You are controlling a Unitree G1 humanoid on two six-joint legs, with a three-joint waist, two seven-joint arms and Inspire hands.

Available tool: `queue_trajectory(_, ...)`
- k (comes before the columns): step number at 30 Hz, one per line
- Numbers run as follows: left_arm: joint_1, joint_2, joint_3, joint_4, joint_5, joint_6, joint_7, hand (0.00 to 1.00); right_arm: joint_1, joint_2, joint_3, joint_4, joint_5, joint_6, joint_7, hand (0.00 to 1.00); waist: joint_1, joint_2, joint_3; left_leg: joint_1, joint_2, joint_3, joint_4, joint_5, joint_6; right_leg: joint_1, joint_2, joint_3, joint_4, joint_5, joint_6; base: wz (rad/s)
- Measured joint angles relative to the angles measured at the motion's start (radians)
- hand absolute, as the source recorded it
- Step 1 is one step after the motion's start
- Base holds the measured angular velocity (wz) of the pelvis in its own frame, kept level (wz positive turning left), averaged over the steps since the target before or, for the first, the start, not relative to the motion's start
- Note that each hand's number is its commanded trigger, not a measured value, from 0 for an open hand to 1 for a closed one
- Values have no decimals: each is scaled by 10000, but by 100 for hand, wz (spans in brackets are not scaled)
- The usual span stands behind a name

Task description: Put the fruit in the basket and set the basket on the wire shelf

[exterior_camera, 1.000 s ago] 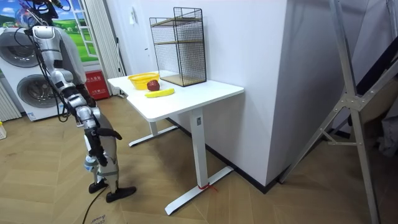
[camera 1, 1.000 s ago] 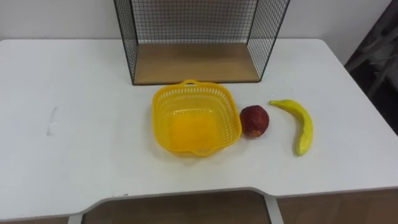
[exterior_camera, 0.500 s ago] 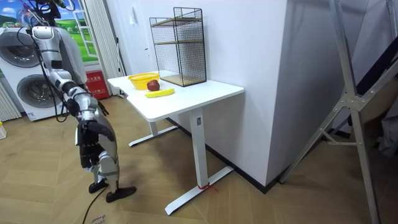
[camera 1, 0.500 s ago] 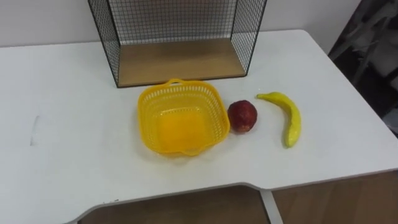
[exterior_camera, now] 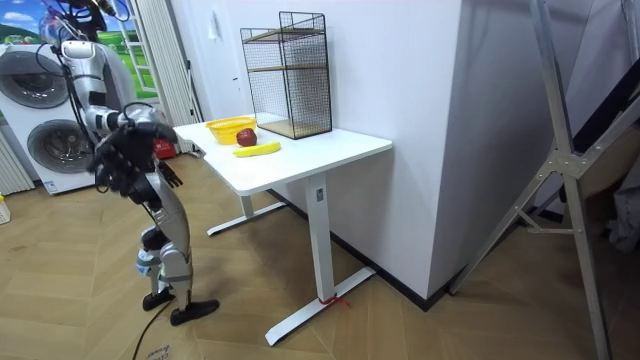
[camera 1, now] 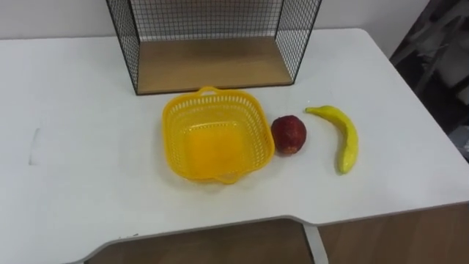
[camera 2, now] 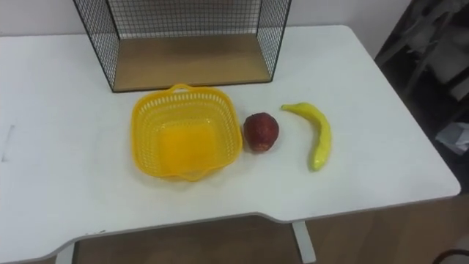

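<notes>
Standing beside the table, arms raised since earlier | basket empty before wire shelf, apple just right of it, banana further right, all unmoved | hands: grip cannot tell

white table carries a wire shelf at the back, an empty yellow basket before it, a red apple just beside the basket's right rim, a banana further right, and a faint mark at left, perhaps a scuff.

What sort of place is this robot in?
Likely a laundry or utility room of a home, perhaps a mock-up: stacked washing machines, a wood floor, and a white desk bearing a wire shelf.
</notes>
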Motion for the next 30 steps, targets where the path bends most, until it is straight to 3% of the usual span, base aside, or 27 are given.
queue_trajectory(4, -16, 87, -133, 182, -4, -118, 14, 0, 18, -26, 424, -854, -1563, -211, 39, 0, 42, -17, -48, -17, 17, 9, 14, 0, 0, 5, 13, -3, -29, 10, -13, -1)
queue_trajectory(10, -42, 149, -797, 511, 39, -227, 28, 0, 131, -21, 1832, -2440, -3542, -222, 639, 0, 271, 56, -74, 33, 18, 6, -6, 0, 0, 45, 14, 23, -66, 53, -10, -3)
queue_trajectory(20, -39, 89, -975, 900, 134, -320, -244, 0, 99, -68, 3952, -2898, -3290, -43, 4189, 0, 784, 202, -39, 115, 56, 8, 18, 0, 0, 167, 36, 14, -159, 190, -66, 0)
queue_trajectory(24, 65, 42, -972, 869, 131, -236, -386, 0, 71, -227, 4432, -2896, -2888, 412, 5925, 0, 843, 121, -23, 133, 68, 3, 52, 5, -9, 215, 5, 26, -160, 198, -80, 0)
queue_trajectory(27, 83, 37, -972, 870, 133, -160, -438, 0, 76, -229, 4654, -2881, -2883, 571, 6811, 0, 905, -18, 46, 173, 77, -32, 70, 9, -16, 289, 6, 11, -194, 198, -83, 2)
queue_trajectory(30, 105, 40, -977, 870, 129, -132, -502, 0, 128, -300, 5001, -2774, -2933, 603, 7469, 0, 1001, -75, 30, 204, 139, -1, 67, 9, -17, 336, 3, 14, -216, 198, -82, 0)
